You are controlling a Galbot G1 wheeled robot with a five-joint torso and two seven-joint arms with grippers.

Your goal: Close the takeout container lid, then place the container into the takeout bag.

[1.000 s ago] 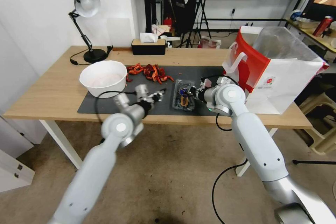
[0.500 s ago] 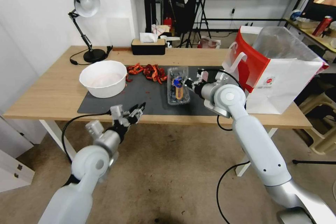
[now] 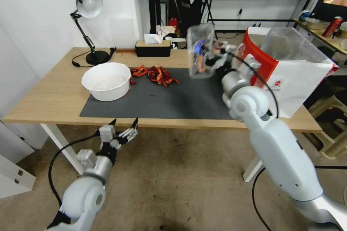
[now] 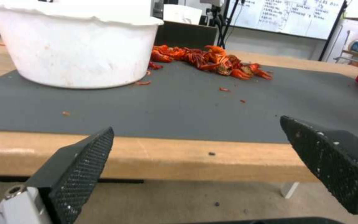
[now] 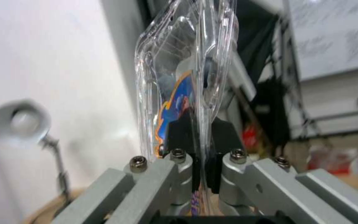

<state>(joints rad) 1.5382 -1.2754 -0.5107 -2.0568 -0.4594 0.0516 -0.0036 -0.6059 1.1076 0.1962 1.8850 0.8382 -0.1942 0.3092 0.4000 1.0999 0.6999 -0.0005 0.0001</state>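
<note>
My right gripper [image 3: 213,56] is shut on the takeout container [image 3: 200,48], a clear clamshell held on edge in the air above the mat's far right part. It hangs just left of the red-and-white takeout bag [image 3: 296,79], which stands open at the table's right end. In the right wrist view the fingers of this gripper [image 5: 202,133] pinch the container [image 5: 179,62] at its rim. The lid [image 5: 162,53] lies shut against the base, and a blue and orange label shows through it. My left gripper [image 3: 124,124] is open, low in front of the table's front edge, its fingers [image 4: 84,161] wide apart.
A white bowl [image 3: 106,81] stands on the left of the dark mat [image 3: 173,97], with a pile of red crayfish [image 3: 155,74] to its right. A desk lamp [image 3: 88,7] and a tissue box [image 3: 153,47] are at the back of the table.
My right gripper has lifted the container off the mat, up and toward the bag. The left arm has drawn back to in front of the table's front edge.
</note>
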